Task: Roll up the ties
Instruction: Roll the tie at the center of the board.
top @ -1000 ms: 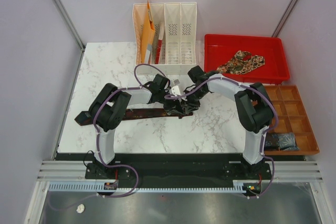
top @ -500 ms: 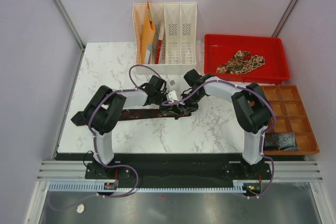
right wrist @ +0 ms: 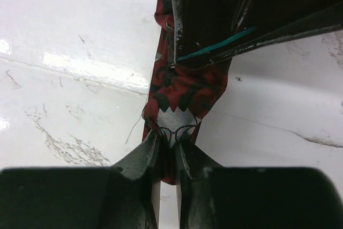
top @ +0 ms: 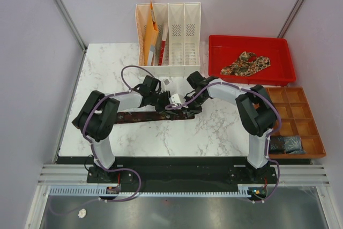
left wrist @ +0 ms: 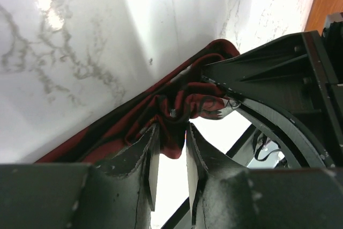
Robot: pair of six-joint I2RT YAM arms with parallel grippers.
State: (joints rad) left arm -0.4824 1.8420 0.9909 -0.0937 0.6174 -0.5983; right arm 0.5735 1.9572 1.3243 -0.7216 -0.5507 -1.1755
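The dark maroon tie (top: 138, 116) lies lengthwise on the marble table, its right end bunched between both grippers. My left gripper (top: 172, 102) (left wrist: 171, 130) has its jaws parted, and a loose fold of the tie (left wrist: 179, 103) sits between the fingertips. From the opposite side, my right gripper (top: 188, 106) (right wrist: 168, 138) is shut on the tie's end (right wrist: 187, 89), where the grey lining shows. The left arm hides the tie's far left part. A tan paisley tie (top: 246, 63) lies crumpled in the red tray (top: 252, 40).
A white file rack (top: 169, 36) holding orange folders (top: 150, 33) stands at the table's back edge, just behind the grippers. To the right of the table is a brown compartment tray (top: 300, 122) with a dark rolled item (top: 286, 143) in a near cell.
The left arm's elbow has swung left and its gripper has slid left along the tie. The right gripper has closed on the bunched end.
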